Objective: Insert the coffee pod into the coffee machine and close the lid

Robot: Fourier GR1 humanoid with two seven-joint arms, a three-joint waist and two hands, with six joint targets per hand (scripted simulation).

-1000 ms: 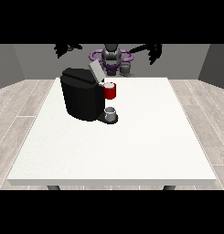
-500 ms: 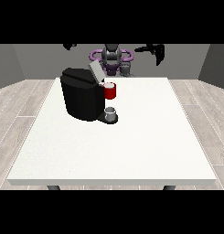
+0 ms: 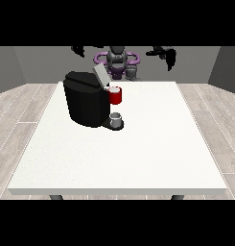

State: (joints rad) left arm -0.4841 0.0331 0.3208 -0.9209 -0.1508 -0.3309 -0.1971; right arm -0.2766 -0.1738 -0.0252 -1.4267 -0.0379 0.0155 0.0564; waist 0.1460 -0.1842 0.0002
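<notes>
A black coffee machine (image 3: 88,103) stands on the white table (image 3: 138,153), towards the far edge and nearer the corner at the view's left than the one at the right. Its body is a blocky, matte black box with a rounded top; its front faces the view's right. A pale grey lid (image 3: 100,75) stands raised and tilted at the top of the machine, a flat slab leaning back towards the robot. Just below the lid, a red thing at the machine (image 3: 116,95), short and cylindrical with a lighter top, sits at the head's front. Under it, on the machine's black base, is a grey thing (image 3: 116,118), small, rounded and upright; I cannot tell whether it is the pod.

The robot (image 3: 117,60), grey with purple rings at its waist, stands behind the far edge. The hand at the view's left (image 3: 78,50) and the hand at the view's right (image 3: 165,54) are both raised, well above the table and holding nothing; how their fingers lie cannot be told.
</notes>
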